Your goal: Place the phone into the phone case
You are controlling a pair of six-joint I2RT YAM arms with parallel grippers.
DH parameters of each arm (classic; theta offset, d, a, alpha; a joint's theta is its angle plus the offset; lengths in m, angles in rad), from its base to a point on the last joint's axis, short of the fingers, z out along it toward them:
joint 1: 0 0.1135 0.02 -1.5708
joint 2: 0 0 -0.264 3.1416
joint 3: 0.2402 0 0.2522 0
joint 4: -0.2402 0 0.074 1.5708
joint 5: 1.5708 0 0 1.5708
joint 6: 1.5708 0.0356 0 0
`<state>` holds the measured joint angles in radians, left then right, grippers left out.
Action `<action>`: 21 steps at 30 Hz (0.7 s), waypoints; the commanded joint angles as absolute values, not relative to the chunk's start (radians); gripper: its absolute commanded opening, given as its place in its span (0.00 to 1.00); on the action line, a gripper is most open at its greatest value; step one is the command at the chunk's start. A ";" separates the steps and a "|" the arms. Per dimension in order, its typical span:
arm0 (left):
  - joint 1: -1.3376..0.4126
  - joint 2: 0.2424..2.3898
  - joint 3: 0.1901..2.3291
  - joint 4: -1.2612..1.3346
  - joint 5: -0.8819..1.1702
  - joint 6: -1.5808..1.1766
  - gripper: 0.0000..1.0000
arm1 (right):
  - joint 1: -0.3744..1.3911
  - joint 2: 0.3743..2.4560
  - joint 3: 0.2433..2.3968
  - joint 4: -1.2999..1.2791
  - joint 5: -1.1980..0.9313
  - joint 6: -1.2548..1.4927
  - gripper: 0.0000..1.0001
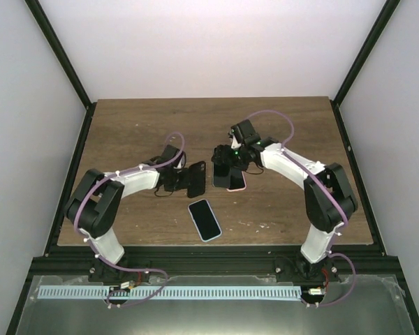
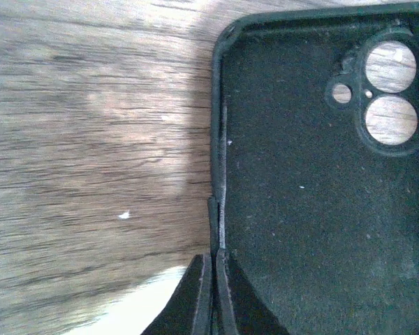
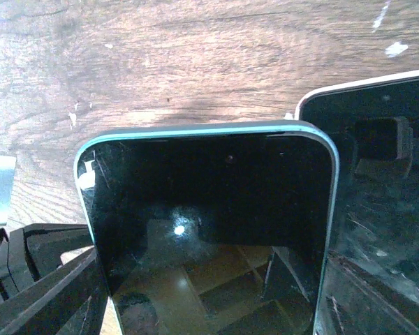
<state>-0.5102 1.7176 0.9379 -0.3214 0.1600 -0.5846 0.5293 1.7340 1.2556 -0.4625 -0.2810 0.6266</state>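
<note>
Brown wooden table between plain white walls

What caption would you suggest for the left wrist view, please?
Left gripper pinches the black phone case by its side wall, inside face showing.

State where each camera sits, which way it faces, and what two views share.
Top external: above and behind the bases, looking down at the table; shows the left arm and right arm whole.
Left wrist: on the left arm, facing down past the left claw, pinched on the phone case wall.
Right wrist: on the right arm, facing the table over the right claw, closed on the phone.
Shared: top external and left wrist both show the phone case.
</note>
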 commanded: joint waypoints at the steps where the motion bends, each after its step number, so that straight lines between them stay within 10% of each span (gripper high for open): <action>1: -0.509 1.719 0.896 -0.127 0.305 -0.767 0.10 | 0.561 1.779 1.347 -0.458 -0.282 0.640 0.61; 6: -0.481 1.650 0.812 -0.015 0.362 -0.828 0.42 | 0.583 1.822 1.392 -0.469 -0.275 0.646 0.61; 21: -0.274 1.376 0.605 -0.006 0.400 -0.767 0.84 | 0.697 2.072 1.622 -0.568 -0.197 0.666 0.61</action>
